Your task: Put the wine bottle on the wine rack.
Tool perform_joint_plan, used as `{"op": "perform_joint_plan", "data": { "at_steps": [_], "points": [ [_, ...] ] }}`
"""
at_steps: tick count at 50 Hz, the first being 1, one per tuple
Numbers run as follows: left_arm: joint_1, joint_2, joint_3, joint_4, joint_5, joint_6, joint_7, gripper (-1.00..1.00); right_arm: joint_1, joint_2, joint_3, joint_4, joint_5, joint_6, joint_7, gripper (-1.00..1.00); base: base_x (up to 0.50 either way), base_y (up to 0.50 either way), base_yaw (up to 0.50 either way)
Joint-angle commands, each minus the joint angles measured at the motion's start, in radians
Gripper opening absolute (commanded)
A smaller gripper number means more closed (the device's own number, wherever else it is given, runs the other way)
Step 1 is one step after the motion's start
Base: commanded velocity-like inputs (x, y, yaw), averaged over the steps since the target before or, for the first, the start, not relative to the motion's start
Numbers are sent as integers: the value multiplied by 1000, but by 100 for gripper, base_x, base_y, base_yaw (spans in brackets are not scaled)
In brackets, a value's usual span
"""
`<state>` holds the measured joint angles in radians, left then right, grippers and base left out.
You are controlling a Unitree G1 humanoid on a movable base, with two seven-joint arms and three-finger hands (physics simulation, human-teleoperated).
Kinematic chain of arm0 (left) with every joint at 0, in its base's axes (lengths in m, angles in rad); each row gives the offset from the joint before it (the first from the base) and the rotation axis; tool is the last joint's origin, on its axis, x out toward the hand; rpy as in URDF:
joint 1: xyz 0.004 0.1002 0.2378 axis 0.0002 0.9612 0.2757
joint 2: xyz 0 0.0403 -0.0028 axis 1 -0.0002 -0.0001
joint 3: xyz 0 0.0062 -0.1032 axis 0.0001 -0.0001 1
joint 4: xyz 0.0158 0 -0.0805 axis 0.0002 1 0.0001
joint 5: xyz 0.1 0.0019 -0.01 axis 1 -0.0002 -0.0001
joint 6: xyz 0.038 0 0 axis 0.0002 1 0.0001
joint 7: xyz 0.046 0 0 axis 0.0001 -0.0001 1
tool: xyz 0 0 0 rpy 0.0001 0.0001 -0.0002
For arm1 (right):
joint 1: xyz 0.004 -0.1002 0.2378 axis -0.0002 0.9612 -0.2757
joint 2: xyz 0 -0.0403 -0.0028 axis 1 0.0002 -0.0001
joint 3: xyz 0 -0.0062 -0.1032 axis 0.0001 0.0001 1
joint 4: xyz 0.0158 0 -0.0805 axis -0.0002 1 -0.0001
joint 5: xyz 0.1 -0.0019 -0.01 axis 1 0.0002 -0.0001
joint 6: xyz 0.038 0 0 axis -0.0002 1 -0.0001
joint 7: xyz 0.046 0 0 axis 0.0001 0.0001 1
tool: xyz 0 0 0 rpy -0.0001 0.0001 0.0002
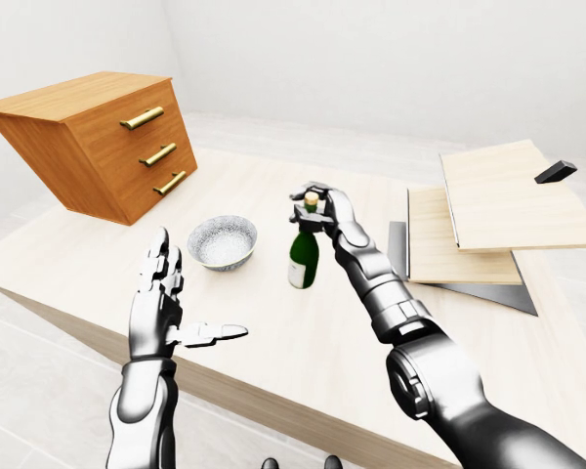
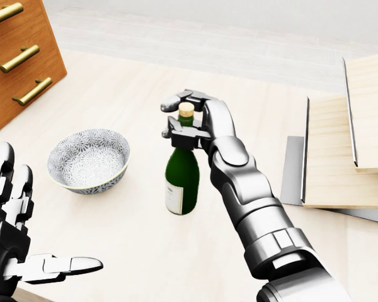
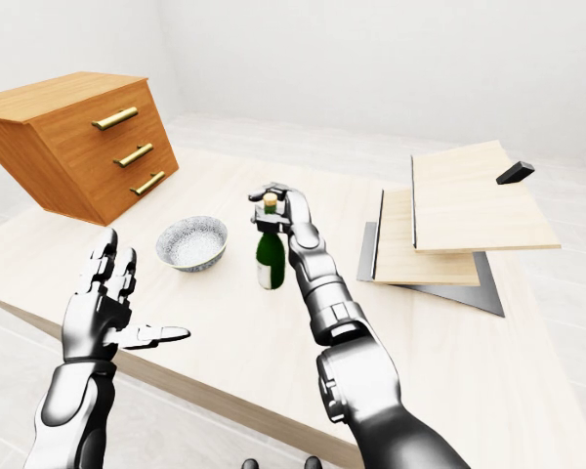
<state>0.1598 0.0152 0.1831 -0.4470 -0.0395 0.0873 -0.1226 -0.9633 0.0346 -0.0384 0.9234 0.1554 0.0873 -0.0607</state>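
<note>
A green wine bottle (image 2: 181, 179) with a cork and a pale label stands on the light wooden table (image 2: 145, 251), mid-picture in the head view. My right hand (image 2: 178, 119) comes in from the lower right, its fingers curled over the cork and its thumb pressed on the neck: it is shut on the bottle's neck. My left hand (image 2: 41, 233) hovers open at the lower left, palm inward, holding nothing. Stepped light wooden boards (image 2: 340, 157) on a grey plate (image 2: 292, 170) lie to the right of the bottle; these look like the wine rack.
A patterned white bowl (image 2: 88, 160) sits left of the bottle. A wooden drawer cabinet (image 1: 107, 142) with brass handles stands tilted at the upper left. A small black block (image 1: 557, 172) rests on the top board. The table's near edge runs just below my left hand.
</note>
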Motion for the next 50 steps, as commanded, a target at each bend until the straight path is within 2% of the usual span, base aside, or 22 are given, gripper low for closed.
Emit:
{"op": "perform_joint_plan", "data": {
  "at_steps": [1,28,43,50],
  "points": [
    [-2,0,4,10,-2,0,-2,100,5,3,0,-10,-1,0,4,-100,0,0,0],
    [-3,1,5,22,-4,0,-2,100,58,-2,4,-101,-1,0,5,-100,0,0,0],
    [-2,2,7,17,-7,0,-4,100,77,-27,2,-264,8,0,-20,-100,0,0,0],
    [-7,2,9,22,-9,0,-2,100,73,-52,-25,-357,51,0,-34,-100,0,0,0]
  ]
}}
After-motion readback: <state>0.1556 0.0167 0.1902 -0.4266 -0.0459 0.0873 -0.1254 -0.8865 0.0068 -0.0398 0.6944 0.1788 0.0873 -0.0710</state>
